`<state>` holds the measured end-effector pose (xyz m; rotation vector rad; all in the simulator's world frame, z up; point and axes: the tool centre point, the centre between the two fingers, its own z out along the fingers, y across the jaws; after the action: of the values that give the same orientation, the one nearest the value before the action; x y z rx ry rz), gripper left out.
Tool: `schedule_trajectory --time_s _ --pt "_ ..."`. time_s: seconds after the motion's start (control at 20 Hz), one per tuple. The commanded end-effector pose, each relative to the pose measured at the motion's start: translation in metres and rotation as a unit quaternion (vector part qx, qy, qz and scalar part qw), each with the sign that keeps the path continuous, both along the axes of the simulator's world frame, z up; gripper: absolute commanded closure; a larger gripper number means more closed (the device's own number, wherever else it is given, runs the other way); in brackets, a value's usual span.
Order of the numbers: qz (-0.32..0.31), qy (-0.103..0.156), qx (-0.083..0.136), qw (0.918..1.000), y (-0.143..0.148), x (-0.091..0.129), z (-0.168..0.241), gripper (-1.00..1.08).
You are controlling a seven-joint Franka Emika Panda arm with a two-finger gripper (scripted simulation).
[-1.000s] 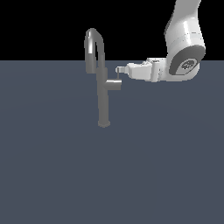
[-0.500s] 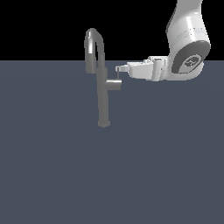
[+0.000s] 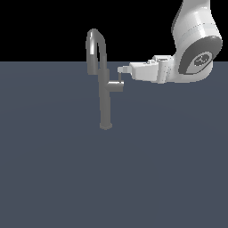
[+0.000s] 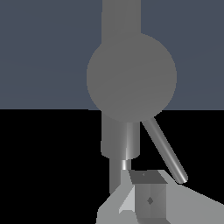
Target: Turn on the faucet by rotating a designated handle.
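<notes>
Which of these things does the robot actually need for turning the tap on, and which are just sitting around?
Needed for the job:
- the faucet, tall, with an arched spout
- the handle, a short stub with a thin rod lever
- the gripper, right at the handle

Just there:
- the flat grey surface under the faucet; nothing else shows lying on it

Only the faucet (image 3: pixel 104 89) and its handle (image 3: pixel 119 83) interrupt open ground (image 3: pixel 114 178).
</notes>
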<state>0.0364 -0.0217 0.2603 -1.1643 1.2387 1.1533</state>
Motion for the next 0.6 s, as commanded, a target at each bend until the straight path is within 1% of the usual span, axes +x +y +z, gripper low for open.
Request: schedule_trajectory --time_s 0.0,0.45,0.5,0.55 --pt "0.0 0.0 0.0 1.0 0.0 0.0 0.0 1.08" --pt "0.003 0.004 0.002 1.0 0.002 -0.032 -0.017 1.08" --pt "0.003 0.004 0.002 1.0 0.002 -0.032 -0.017 1.08" --pt "0.001 -0.005 0.0 1.0 0.001 -0.025 -0.009 1.08"
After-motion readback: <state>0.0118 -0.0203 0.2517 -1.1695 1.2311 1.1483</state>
